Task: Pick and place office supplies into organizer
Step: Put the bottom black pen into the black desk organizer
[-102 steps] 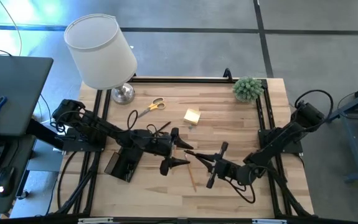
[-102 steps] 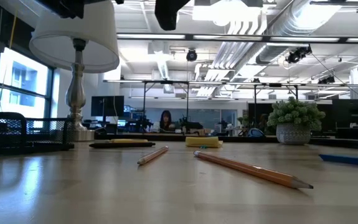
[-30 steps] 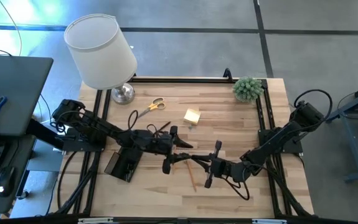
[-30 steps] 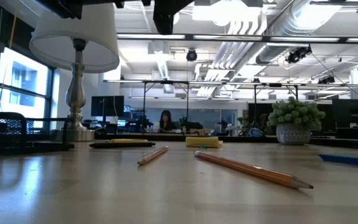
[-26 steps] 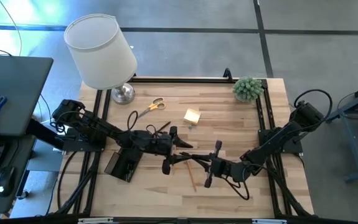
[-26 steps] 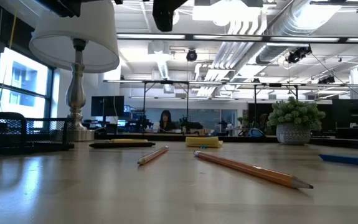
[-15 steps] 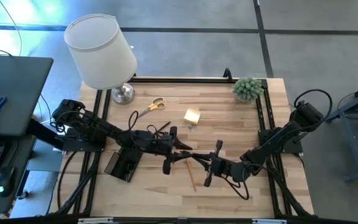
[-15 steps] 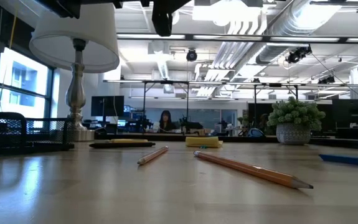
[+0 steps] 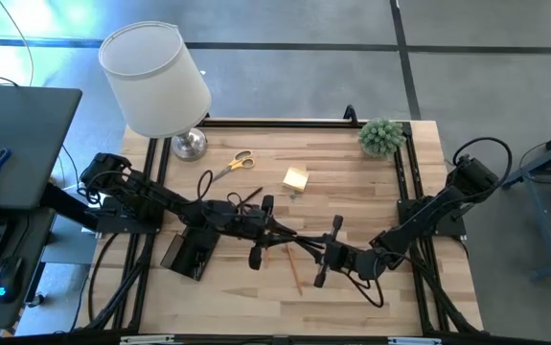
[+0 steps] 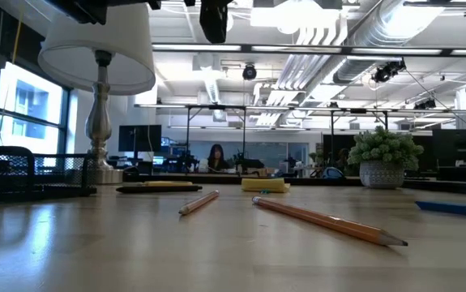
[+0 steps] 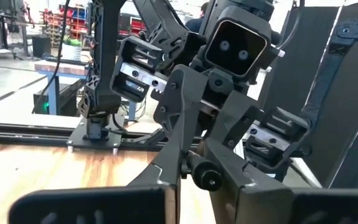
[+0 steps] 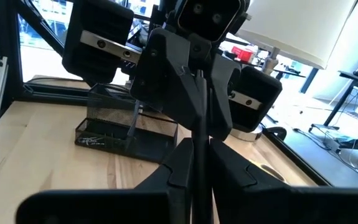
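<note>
A: Black pen [image 12: 198,134], where was it?
B: Off the table, bridging the two grippers. Left gripper [image 9: 281,231] and right gripper [image 9: 306,245] met tip to tip over mid-table, with the pen running straight from one set of fingers into the other.
A: Finger state?
B: Both pressed nearly together, each pinching the pen's thin shaft. Right wrist view showed only a slit between the right fingers [image 12: 179,158], filled by the pen. The left gripper's fingers clamped the far end.
A: Organizer?
B: Organizer [image 9: 187,253] sat on the table behind the left gripper, beside that arm's wrist, well apart from the right gripper.
A: Other supplies?
B: One pencil [image 9: 294,268] lay on the table just beside the right gripper's fingertips, not touched. Sticky-note pad [image 9: 295,178] and yellow-handled scissors [image 9: 233,164] lay beyond both grippers, toward the lamp [image 9: 155,79] and plant [image 9: 381,136]. Blue piece [image 10: 450,208] was flat on the table, clear of both.
</note>
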